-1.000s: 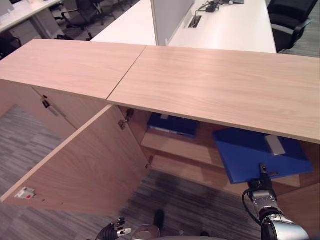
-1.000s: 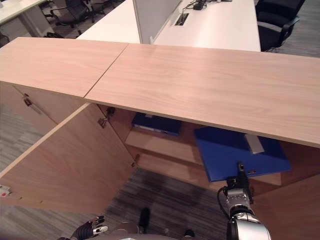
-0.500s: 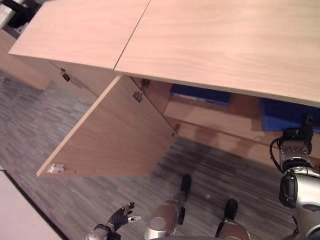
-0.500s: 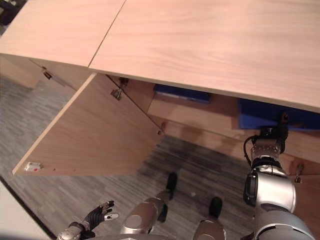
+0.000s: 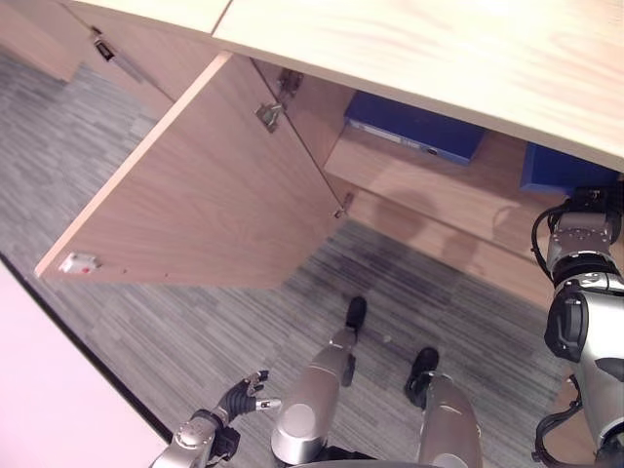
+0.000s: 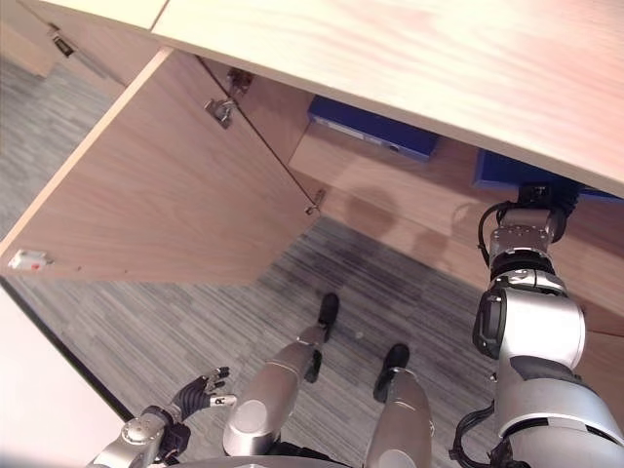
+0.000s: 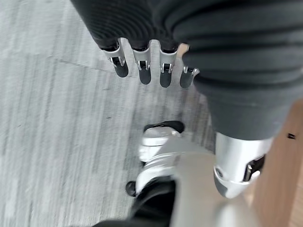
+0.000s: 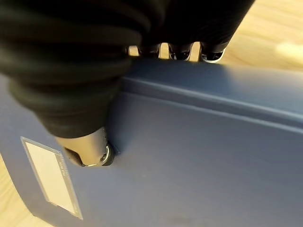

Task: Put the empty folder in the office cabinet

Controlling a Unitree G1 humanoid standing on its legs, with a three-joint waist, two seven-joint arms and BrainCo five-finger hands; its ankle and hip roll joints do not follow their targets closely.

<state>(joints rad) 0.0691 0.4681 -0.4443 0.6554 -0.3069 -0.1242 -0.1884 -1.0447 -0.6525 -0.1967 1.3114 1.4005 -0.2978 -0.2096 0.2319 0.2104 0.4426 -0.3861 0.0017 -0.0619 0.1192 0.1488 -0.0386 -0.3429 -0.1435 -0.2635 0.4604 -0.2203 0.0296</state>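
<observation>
We are looking down at a cabinet (image 5: 458, 44) with its door (image 5: 210, 195) swung wide open over the carpet (image 5: 175, 331). Inside, a second folder (image 5: 414, 127) is lying on the upper shelf (image 5: 429, 190), towards the hinge side.

Our right hand (image 8: 90, 85) is reaching into the cabinet on the side away from the door, and it is gripping the blue folder (image 8: 199, 156): the thumb is pressing on the folder's broad face near a white label (image 8: 49, 177), while the fingers (image 8: 210, 52) are wrapping over its far edge, so the folder is pinched between them. From the head camera we are seeing just a corner of this folder (image 5: 556, 166) under the cabinet top, already inside the cabinet, with wood showing behind it; we cannot tell whether it is resting on the shelf.

Our left hand (image 5: 244, 395) is hanging low beside us above the carpet, well apart from the cabinet, its fingers (image 7: 142, 66) straight and loosely spread, holding nothing.
</observation>
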